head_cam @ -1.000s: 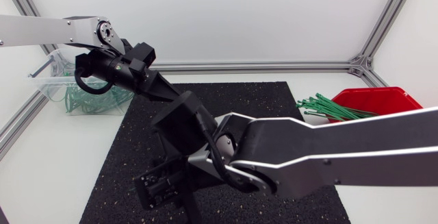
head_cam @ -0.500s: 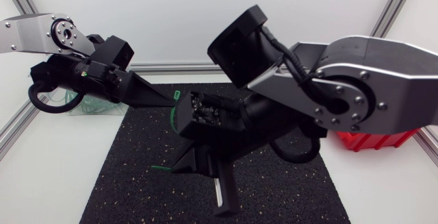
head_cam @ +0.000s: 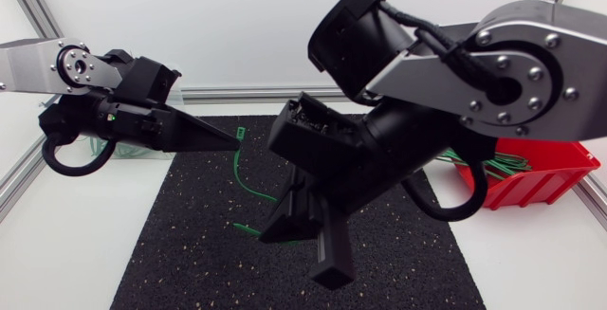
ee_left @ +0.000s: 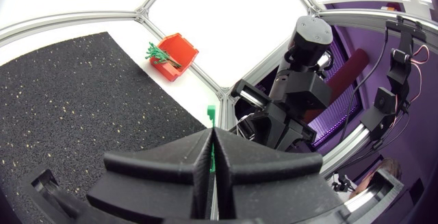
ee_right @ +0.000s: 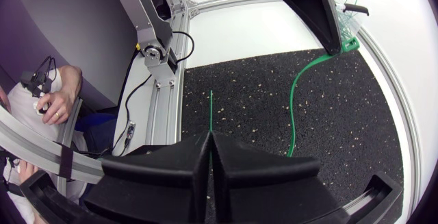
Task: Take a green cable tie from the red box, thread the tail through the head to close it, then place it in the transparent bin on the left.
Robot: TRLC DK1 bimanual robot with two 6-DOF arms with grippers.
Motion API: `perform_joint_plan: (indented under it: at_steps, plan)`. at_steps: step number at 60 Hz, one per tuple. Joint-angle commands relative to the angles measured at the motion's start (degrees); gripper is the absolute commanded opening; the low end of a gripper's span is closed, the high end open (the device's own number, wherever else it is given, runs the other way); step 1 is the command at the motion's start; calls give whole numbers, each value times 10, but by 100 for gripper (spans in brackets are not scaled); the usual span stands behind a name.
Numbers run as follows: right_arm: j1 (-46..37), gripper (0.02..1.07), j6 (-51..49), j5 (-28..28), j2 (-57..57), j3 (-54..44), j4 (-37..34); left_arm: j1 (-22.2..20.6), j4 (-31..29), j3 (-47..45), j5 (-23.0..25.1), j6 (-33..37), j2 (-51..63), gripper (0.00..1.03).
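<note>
Right wrist view first: your right gripper [ee_right: 211,136] is clenched on the thin tail end of the green cable tie [ee_right: 293,107], and a short bit of tail pokes straight out ahead of the closed fingers. From there the tie swings out beside the gripper and curves over the black mat [ee_right: 260,87] up to its head, which is pinched at the tip of your left gripper [ee_right: 334,44]. So both grippers are grasping the same tie, one at each end. It's an open curve, tail not through the head yet. Just past the left gripper you can make out the transparent bin [ee_right: 348,18] with green stuff inside, though most of it is hidden. Left wrist view agrees: fingers pressed together, the little square head sticking out ahead of them. Farther off, beyond the mat's edge, the red box [ee_left: 172,54] sits near the frame corner with spare ties [ee_left: 156,48] sticking out. In the head view the two grippers are well apart over the mat, the left one toward its far edge
</note>
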Motion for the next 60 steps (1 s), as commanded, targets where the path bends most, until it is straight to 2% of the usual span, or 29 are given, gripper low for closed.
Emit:
perform_joint_plan:
  at_steps: [1,16,20,23,26,27,29,31,36,41,49,60]
  plan:
    - [-3,7,28,-5,1,16,-17,10,16,-22,6,0,-14,3]
    - [9,7,30,7,-27,12,-12,15,93,-37,-29,-10,-41,4]
    - [17,7,30,22,-32,10,-13,14,169,-59,-61,-60,-59,4]
    - [21,7,30,34,-40,5,-12,7,274,-94,-94,-143,-85,4]
    - [31,7,33,48,-48,0,-12,-9,413,-148,-136,-257,-130,3]
    - [34,7,37,50,-50,0,-12,-10,427,-155,-138,-269,-136,3]
    - [42,7,53,50,-56,0,-12,-28,527,-199,-154,-361,-178,3]
    - [46,7,65,50,-61,2,-14,-42,554,-215,-164,-393,-197,3]
    - [51,7,96,48,-64,18,-35,-66,548,-232,-184,-419,-237,3]
    - [53,7,132,24,-66,34,-57,-83,546,-250,-195,-455,-281,3]
    - [54,7,181,-10,-65,58,-86,-87,538,-281,-207,-507,-355,3]
    - [55,7,259,-44,-61,98,-103,-103,530,-308,-217,-546,-423,3]
